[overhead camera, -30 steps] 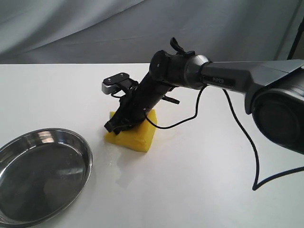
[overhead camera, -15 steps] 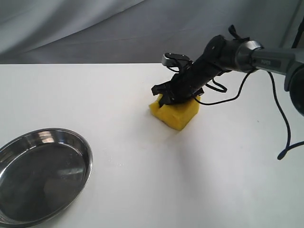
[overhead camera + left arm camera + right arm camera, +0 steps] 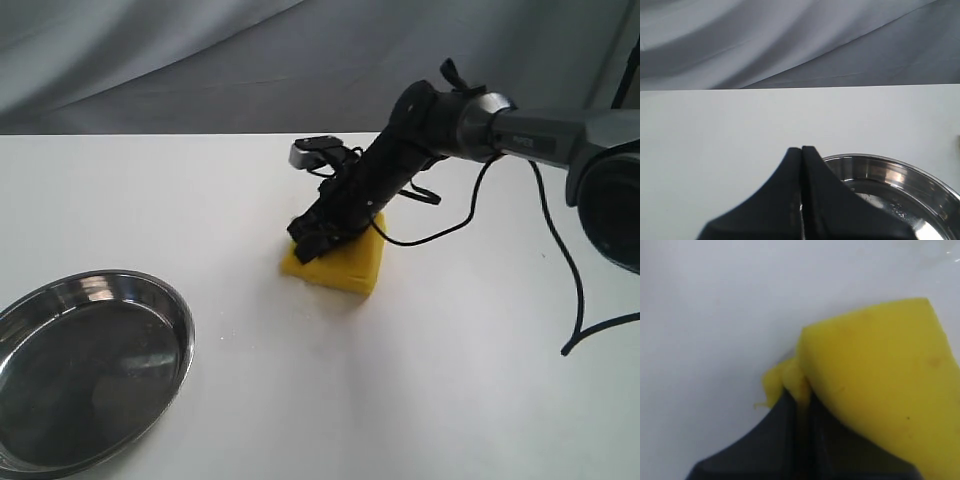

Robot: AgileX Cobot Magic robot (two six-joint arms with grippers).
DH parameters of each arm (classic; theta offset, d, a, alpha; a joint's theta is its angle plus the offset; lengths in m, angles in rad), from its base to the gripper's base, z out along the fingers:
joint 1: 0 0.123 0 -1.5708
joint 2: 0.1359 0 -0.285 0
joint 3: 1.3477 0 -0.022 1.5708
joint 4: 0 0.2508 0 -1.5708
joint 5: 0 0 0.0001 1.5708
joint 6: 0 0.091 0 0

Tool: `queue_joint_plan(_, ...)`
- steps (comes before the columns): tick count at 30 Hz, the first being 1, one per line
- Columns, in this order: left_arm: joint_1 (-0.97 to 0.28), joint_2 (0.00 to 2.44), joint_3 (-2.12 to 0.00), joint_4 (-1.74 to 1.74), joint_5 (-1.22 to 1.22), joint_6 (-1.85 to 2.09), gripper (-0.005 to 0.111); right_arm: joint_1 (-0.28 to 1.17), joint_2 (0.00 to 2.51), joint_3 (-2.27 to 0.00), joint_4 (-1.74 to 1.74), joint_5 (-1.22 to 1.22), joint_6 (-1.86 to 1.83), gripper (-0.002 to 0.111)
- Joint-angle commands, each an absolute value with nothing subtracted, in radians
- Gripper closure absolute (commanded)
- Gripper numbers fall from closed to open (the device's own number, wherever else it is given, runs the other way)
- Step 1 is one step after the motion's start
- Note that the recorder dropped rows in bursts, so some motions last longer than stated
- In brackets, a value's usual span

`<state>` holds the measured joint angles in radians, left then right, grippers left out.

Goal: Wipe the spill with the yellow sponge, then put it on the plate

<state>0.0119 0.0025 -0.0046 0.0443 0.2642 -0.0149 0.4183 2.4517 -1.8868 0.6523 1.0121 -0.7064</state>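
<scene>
**Three views, one tabletop**

My exterior camera looks down from high across the white table [image 3: 480, 400] toward the grey backdrop [image 3: 150, 60]. The left wrist camera sits low, sharing the plate [image 3: 880, 162] with it; the right wrist camera hugs the yellow sponge [image 3: 880, 370], also shared.

yellow sponge [image 3: 345, 265]: foam, matt, fine-pored, a few faint brownish flecks, one edge ragged. plate [image 3: 178, 345]: bare polished steel, glossy, mirror-like reflections on wall and rim. surface [image 3: 450, 380]: white, smooth, low sheen. Backdrop cloth [image 3: 150, 60]: grey fabric, matt, soft folds. right gripper [image 3: 305, 235] and left gripper [image 3: 801, 150]: black, plastic-looking, matt, smooth. Arm housing [image 3: 540, 130]: dark grey, semi-gloss, smooth.
</scene>
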Motion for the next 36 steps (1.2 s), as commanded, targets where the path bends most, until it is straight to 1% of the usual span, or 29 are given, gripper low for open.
queue_joint_plan(1,0.006,0.0,0.0,0.048,0.266,-0.02,0.107,0.491,2.485,-1.864,0.634,1.221,-0.712,0.108)
queue_joint_plan(7,0.006,0.0,0.0,0.048,0.266,-0.02,0.107,0.497,2.469,-1.864,0.684,1.221,-0.699,0.108)
queue_joint_plan(12,0.006,0.0,0.0,0.048,0.266,-0.02,0.107,0.476,2.352,-1.864,0.73,1.221,-0.707,0.108)
queue_joint_plan(17,0.006,0.0,0.0,0.048,0.266,-0.02,0.107,0.474,2.221,-1.864,0.66,0.959,-0.727,0.108)
queue_joint_plan(21,0.006,0.0,0.0,0.048,0.266,-0.02,0.107,0.474,2.188,-1.864,0.653,0.739,-0.729,0.108)
queue_joint_plan(25,0.006,0.0,0.0,0.048,0.266,-0.02,0.107,0.474,2.22,-1.864,0.62,0.604,-0.729,0.108)
queue_joint_plan(32,0.006,0.0,0.0,0.048,0.266,-0.02,0.107,0.474,2.345,-1.864,0.62,0.347,-0.729,0.108)
queue_joint_plan(36,0.006,0.0,0.0,0.048,0.266,-0.02,0.107,0.474,2.397,-1.864,0.62,0.305,-0.674,0.108)
